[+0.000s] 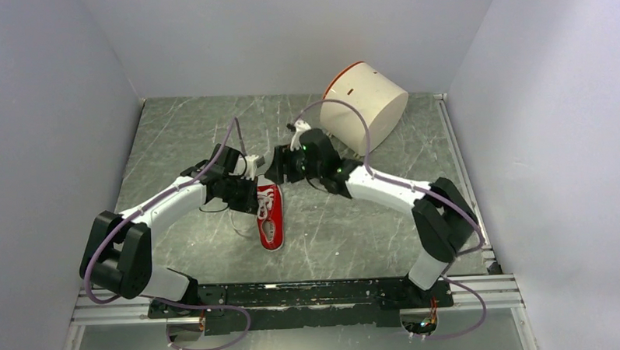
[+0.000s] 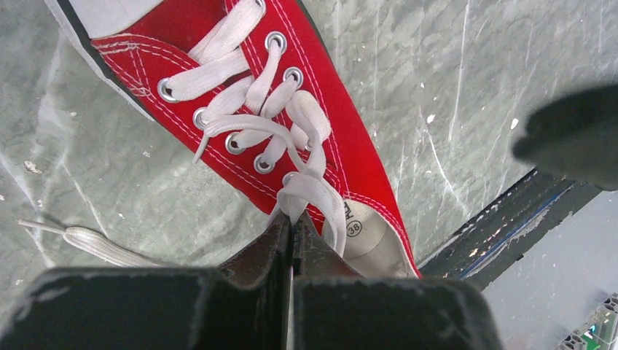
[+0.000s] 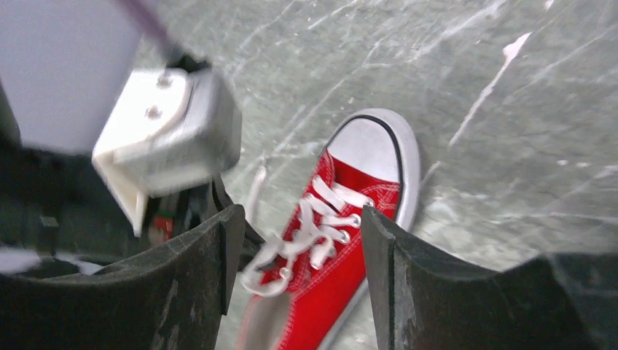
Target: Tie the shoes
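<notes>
A small red canvas sneaker (image 1: 270, 217) with white laces lies on the grey marbled table, its white toe cap toward the back. My left gripper (image 1: 254, 183) is at the shoe's laces. In the left wrist view it (image 2: 293, 219) is shut on a loop of white lace (image 2: 313, 191) by the top eyelets of the shoe (image 2: 342, 131). A loose lace end (image 2: 95, 242) trails on the table. My right gripper (image 1: 279, 168) hovers near the toe cap. In the right wrist view it (image 3: 302, 219) is open and empty, with the shoe (image 3: 331, 273) below between its fingers.
A large white cylinder with an orange rim (image 1: 364, 103) lies on its side at the back right. White walls enclose the table on three sides. The left arm's white wrist block (image 3: 171, 135) is close to my right gripper. A black rail (image 1: 295, 294) runs along the near edge.
</notes>
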